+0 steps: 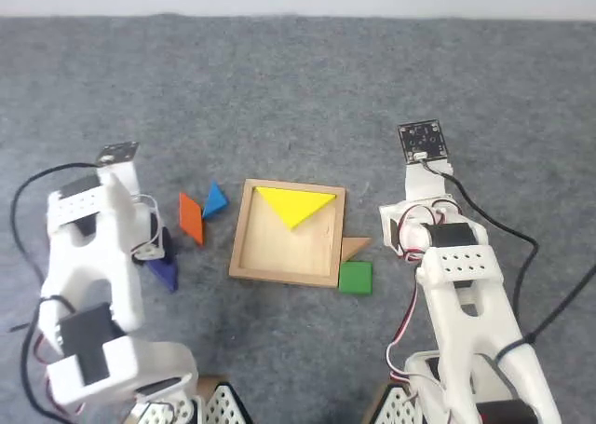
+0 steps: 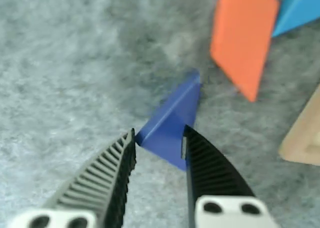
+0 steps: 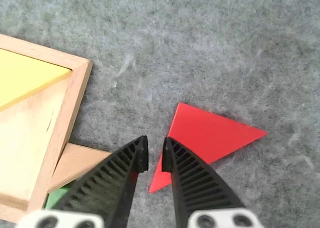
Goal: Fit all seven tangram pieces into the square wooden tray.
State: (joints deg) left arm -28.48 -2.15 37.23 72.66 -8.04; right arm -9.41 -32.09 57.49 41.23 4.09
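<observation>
Tangram pieces on grey felt-like carpet; square wooden tray holds one piece.

The tray is made of pale, smooth wood with a raised rim, and a flat yellow triangle is seated against its far edge. An orange parallelogram and a light blue triangle are laid just beside each other, on the left arm's side of the tray. A green square and a plain wood triangle are set at the tray's near corner on the right arm's side. The left gripper, ribbed black, is part open over a corner of a dark blue triangle, one tip to each side. The right gripper is held only narrowly apart over a corner of a red triangle on the carpet; nothing is gripped.
</observation>
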